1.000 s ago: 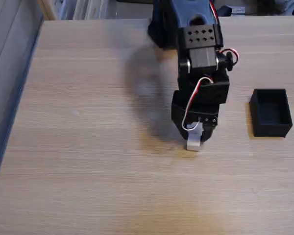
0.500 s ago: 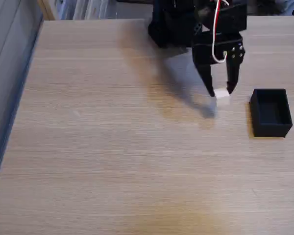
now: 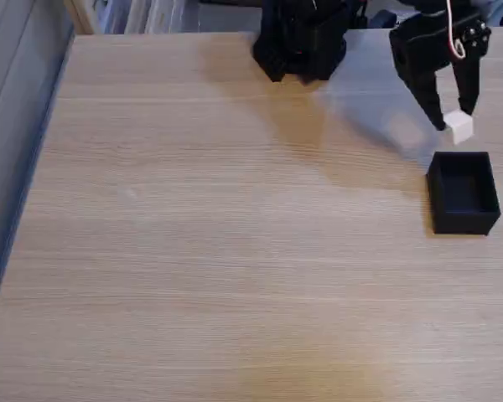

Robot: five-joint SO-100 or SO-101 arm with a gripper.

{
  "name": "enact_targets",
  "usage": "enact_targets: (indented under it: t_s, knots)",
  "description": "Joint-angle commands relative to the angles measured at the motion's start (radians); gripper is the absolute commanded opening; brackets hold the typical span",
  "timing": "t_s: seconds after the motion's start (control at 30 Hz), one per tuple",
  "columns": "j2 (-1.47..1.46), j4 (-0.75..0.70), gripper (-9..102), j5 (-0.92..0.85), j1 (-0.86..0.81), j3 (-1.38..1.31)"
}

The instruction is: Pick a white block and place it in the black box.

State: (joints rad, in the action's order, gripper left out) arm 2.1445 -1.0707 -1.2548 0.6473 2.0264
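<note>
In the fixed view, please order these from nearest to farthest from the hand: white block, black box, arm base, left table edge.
1. white block, held in the hand.
2. black box, just below.
3. arm base, upper middle.
4. left table edge, far left.

Light wood-grain table (image 3: 193, 251); grey panel (image 3: 8, 109) left, possibly wall.

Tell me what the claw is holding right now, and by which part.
The claw holds the white block, pinched at its upper part between the fingertips, with the rest hanging below them, above the far edge of the black box.
</note>
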Motion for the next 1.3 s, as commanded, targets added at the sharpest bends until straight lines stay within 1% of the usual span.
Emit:
enact_targets:
  t_s: [0.0,0.2,0.4,0.6,0.7,0.73,0.83,0.87,0.93,1.03,1.27]
  knots:
    - [-0.083,-0.002,0,0.025,0.018,-0.129]
    - [-0.19,-0.003,3,0.034,0.018,-0.222]
    - [-0.209,-0.018,17,0.015,-0.014,-0.216]
    - [-0.207,-0.025,21,-0.005,-0.038,-0.216]
    - [-0.198,-0.025,18,-0.017,-0.048,-0.224]
    - [-0.192,-0.025,15,-0.02,-0.051,-0.225]
    - [-0.16,-0.023,2,-0.021,-0.071,-0.215]
    - [-0.146,-0.021,0,-0.02,-0.083,-0.204]
    - [-0.097,-0.021,0,-0.041,-0.117,-0.161]
    - [0.014,0.006,0,-0.109,-0.198,-0.028]
    - [0.394,0.156,0,-0.331,-0.502,0.472]
